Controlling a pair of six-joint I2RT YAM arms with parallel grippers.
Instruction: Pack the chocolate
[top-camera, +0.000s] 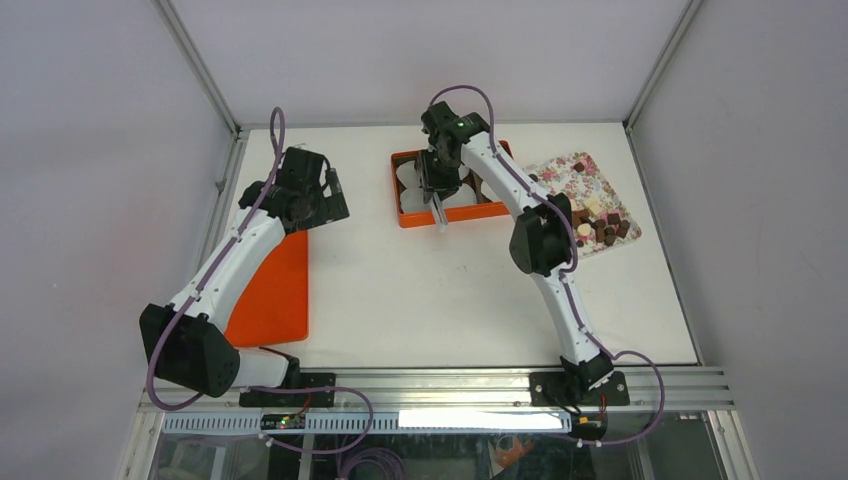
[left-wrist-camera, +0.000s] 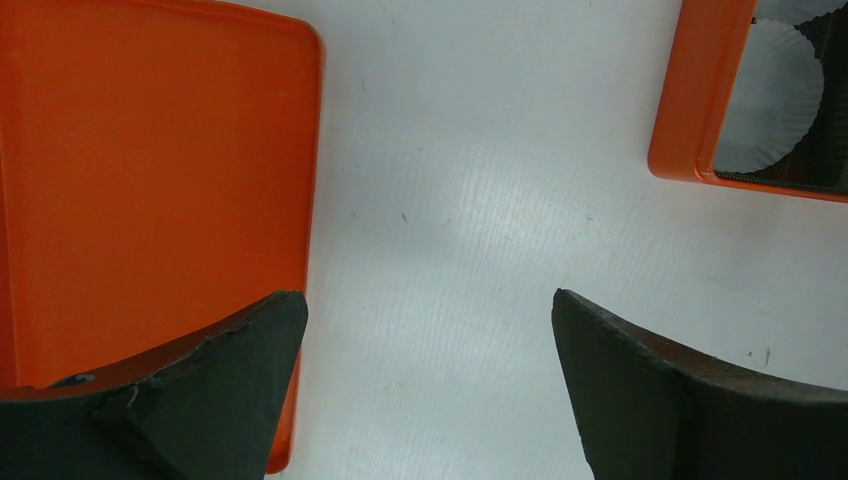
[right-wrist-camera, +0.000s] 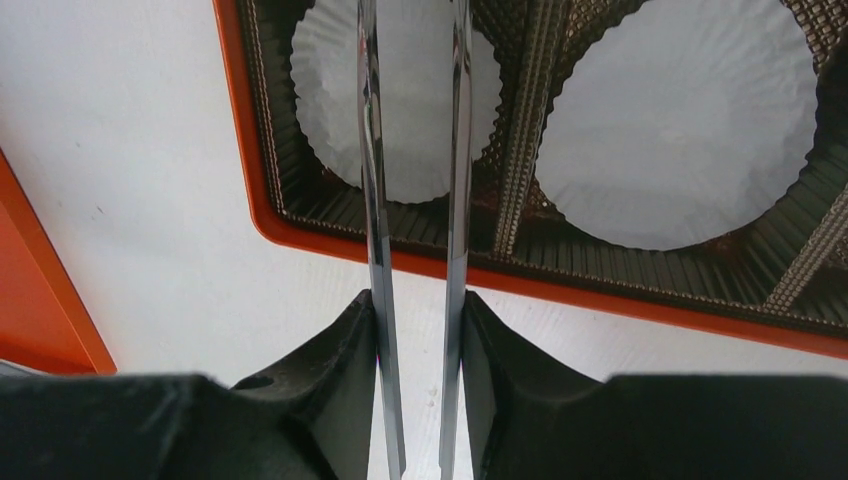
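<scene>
On the white desk, an orange lid lies left of the left end effector, whose jaws stand wide apart, while the right end effector, clamped on thin tweezers, hangs over the orange box and its paper cups, with the chocolate heaped on a floral tray well off to its right.

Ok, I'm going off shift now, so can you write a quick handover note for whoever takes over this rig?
Left gripper: open, empty, above the table between orange lid and orange box.
Right gripper: shut on tweezers, blades over a paper cup in the box, nothing seen between them.
Chocolate: every piece in view lies on the floral tray.
Done: no piece in the cups in view.
Left: tweezer pieces into cups.
</scene>
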